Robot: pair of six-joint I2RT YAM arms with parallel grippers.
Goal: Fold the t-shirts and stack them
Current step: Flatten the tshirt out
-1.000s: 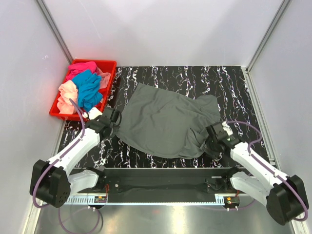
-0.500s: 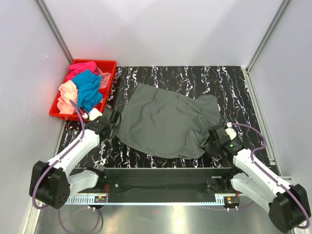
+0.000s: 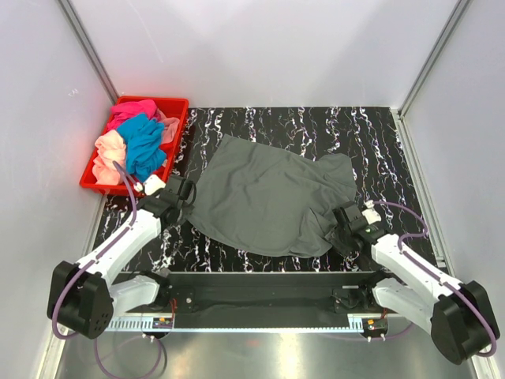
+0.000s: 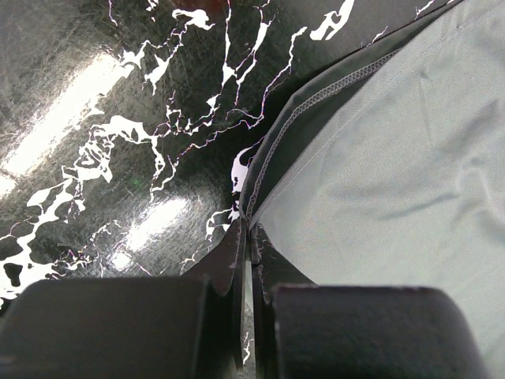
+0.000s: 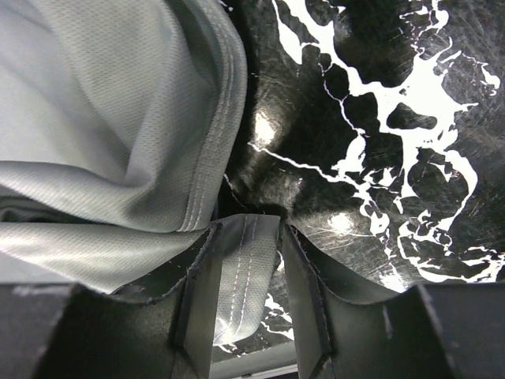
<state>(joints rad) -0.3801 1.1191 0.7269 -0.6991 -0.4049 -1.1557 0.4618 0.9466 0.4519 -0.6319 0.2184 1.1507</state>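
Note:
A dark grey t-shirt (image 3: 268, 197) lies spread on the black marbled table (image 3: 379, 142). My left gripper (image 3: 183, 193) is at its left edge. In the left wrist view this gripper (image 4: 248, 229) is shut, with the shirt's (image 4: 394, 158) stitched hem running into the fingertips. My right gripper (image 3: 341, 229) is at the shirt's near right corner. In the right wrist view its jaws (image 5: 251, 229) stand apart, and a strip of the shirt's (image 5: 102, 118) hem lies loosely between them. Magenta-pink (image 3: 132, 108), teal-blue (image 3: 144, 142) and peach (image 3: 109, 150) t-shirts are heaped in the crate.
The red plastic crate (image 3: 170, 101) stands at the table's far left corner. White walls close in the table at the back and on both sides. A black rail (image 3: 260, 280) with the arm bases runs along the near edge.
My right wrist has shifted slightly at the shirt's corner. The left arm and the shirt have not visibly moved.

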